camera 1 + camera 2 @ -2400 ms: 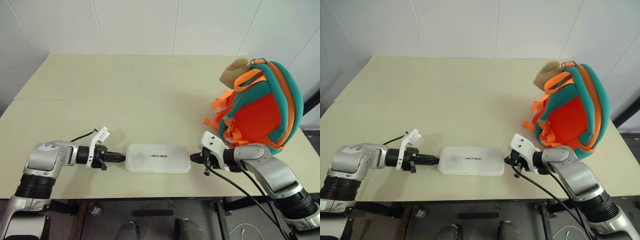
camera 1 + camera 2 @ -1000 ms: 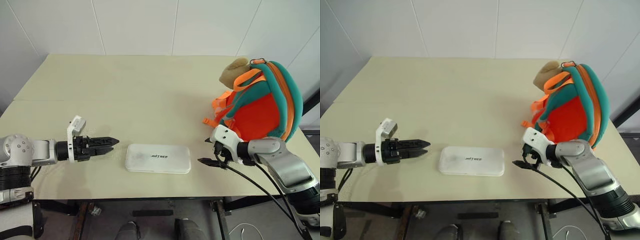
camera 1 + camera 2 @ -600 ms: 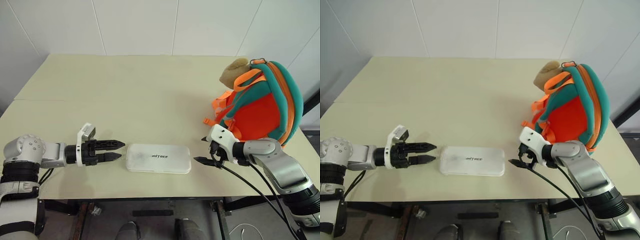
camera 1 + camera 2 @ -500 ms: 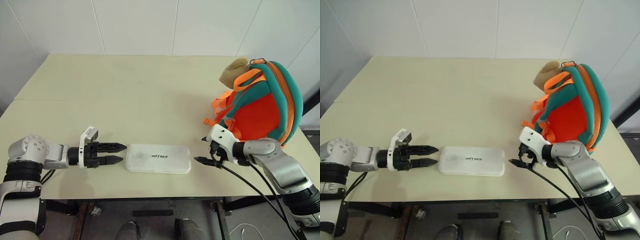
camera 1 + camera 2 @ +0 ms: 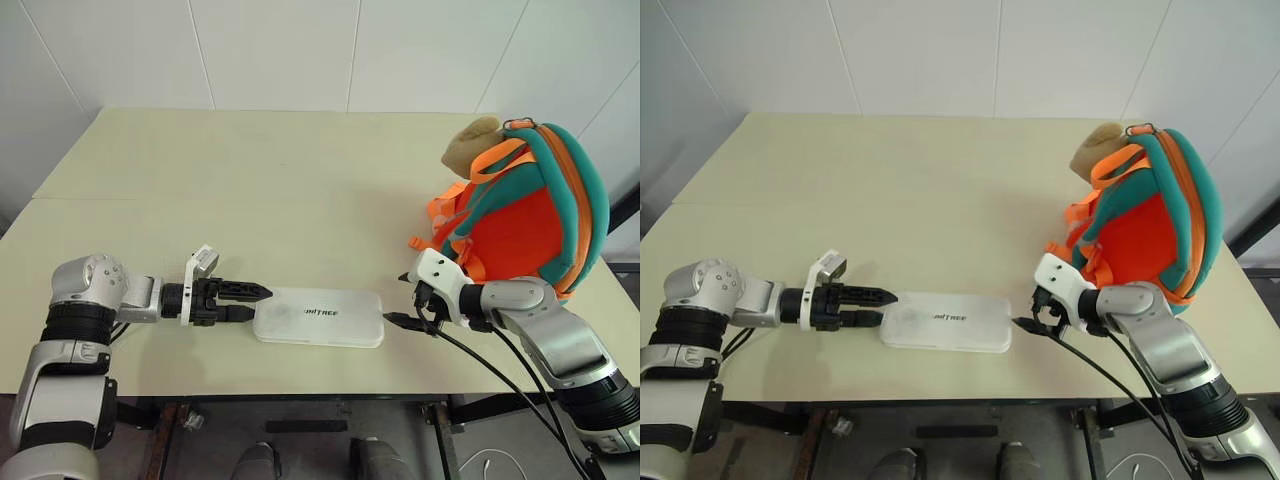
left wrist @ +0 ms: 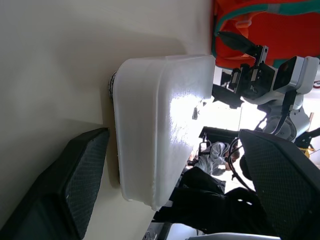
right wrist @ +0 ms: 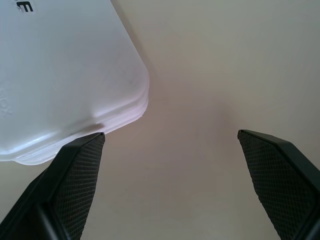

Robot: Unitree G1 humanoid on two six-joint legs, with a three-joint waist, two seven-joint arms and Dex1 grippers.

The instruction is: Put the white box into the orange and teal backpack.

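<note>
Since a second ago the left gripper (image 5: 250, 302) has slid in from 9 o'clock to the box (image 5: 318, 317), its fingers now spread wide around the box's near end and gripping nothing, while the right gripper (image 5: 405, 299) waits just off the 3 o'clock end, jaws equally wide and empty. The box lies flat near the table's front edge; the backpack (image 5: 525, 215) stands well apart at 2 o'clock. The box looks smooth and thin, so an uneven pinch could, I judge, shove it off the front edge or let it slip; it also seems nearly as long as the backpack, so entry may snag. The table (image 5: 260, 180) is pale beige and matte, with white panelled walls (image 5: 300, 50) behind.
</note>
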